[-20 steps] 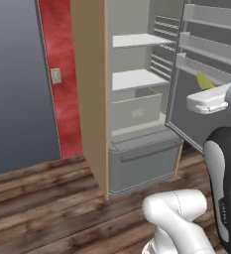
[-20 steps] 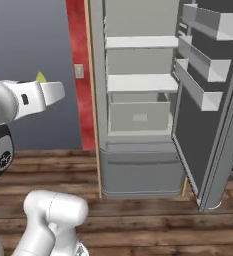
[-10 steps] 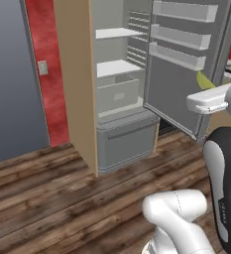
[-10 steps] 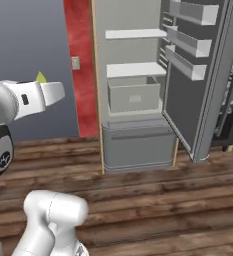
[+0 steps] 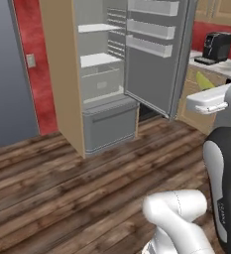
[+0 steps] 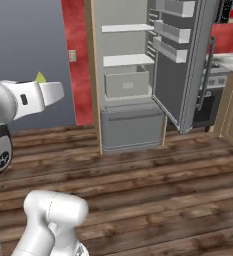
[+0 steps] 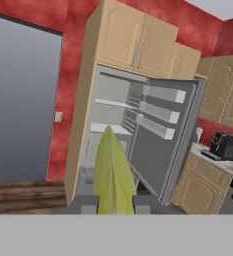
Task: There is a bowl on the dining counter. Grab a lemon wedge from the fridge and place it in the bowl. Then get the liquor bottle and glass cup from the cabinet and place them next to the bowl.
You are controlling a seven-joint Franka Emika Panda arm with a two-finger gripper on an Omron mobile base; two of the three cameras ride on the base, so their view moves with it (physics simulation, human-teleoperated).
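We are in a kitchen with red walls (image 5: pixel 30 30), a dark wood plank floor (image 5: pixel 62 188) and tan cabinets. The lemon wedge (image 7: pixel 112 172) sits pinched between our jaws, its yellow-green body rising from between the two finger tips (image 7: pixel 85 204) in the hand view; the jaws are closed narrowly on it. In the left base view the wedge shows as a yellow-green sliver just above the white hand, and in the right base view only its tip peeks over the hand (most of it is hidden there). The gripper (image 7: pixel 113 205) is held in the air above the floor, well apart from the fridge (image 5: pixel 107 89). The fridge stands open, its door (image 5: pixel 154 54) swung wide with white bins on its inner side, white shelves and a grey drawer (image 6: pixel 130 127) inside. Tan cabinets (image 7: pixel 138 47) sit on top of it. A black coffee machine (image 5: pixel 216 47) stands on a pale surface (image 5: pixel 223 64) past the door, near its back edge.
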